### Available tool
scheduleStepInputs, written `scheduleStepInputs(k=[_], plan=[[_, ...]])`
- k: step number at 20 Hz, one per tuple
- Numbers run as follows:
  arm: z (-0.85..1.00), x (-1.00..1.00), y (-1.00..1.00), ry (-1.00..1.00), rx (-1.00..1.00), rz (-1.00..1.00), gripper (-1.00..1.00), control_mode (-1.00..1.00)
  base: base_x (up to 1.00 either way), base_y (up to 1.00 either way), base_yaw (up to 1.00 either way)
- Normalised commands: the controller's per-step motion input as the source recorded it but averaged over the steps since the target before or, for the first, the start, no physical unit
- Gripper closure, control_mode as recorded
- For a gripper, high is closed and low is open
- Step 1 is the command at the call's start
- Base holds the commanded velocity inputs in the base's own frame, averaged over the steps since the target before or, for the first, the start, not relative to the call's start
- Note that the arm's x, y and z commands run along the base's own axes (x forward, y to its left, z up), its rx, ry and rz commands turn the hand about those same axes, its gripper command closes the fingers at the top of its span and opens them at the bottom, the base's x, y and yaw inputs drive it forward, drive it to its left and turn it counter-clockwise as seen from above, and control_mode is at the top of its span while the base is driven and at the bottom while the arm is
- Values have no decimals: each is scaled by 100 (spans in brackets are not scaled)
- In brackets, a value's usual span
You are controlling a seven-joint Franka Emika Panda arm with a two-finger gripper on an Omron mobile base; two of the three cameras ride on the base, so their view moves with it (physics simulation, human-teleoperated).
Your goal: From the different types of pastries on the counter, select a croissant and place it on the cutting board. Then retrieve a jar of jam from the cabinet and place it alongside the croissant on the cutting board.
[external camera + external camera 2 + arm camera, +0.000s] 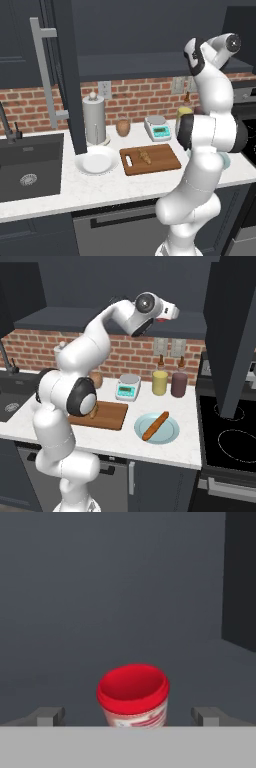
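One croissant (145,156) lies on the cutting board (162,162), left of the board's middle, its long axis running roughly from the table's front edge toward the brick wall. In the right base view the arm covers most of it, and which end is which cannot be told. The board sits near the middle of the table (115,187), its long side along the front edge, with a white plate (96,162) just beside its left end.

Inside the dark cabinet (100,587), the jar of jam (133,694) stands upright on the shelf, its red lid facing up; the label is cut off at the bottom and unreadable. The gripper (132,716) is spread fully wide, one fingertip showing on each side of the jar, well apart from it and holding nothing. In both base views the hand reaches up into the cabinet and its fingers are hidden there.

Toward the back edge of the table stand a paper towel roll (94,120), a small scale (158,128) and a brown jar (123,127). Near the right end, a long baguette-like pastry (155,425) lies diagonally on a pale blue plate (169,436), with a yellow jar (160,382) and a dark purple jar (179,384) behind it.
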Motion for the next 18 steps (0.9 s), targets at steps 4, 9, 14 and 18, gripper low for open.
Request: scheduleStepInputs(k=[4,9,14,18], plan=[[0,18,-6,-2,1,10,-100,-100,0,0,0],[0,6,-17,-2,3,9,-100,-100,0,0,0],[-4,3,-18,-1,2,8,-100,-100,0,0,0],[-5,10,-1,0,0,8,-100,-100,0,0,0]])
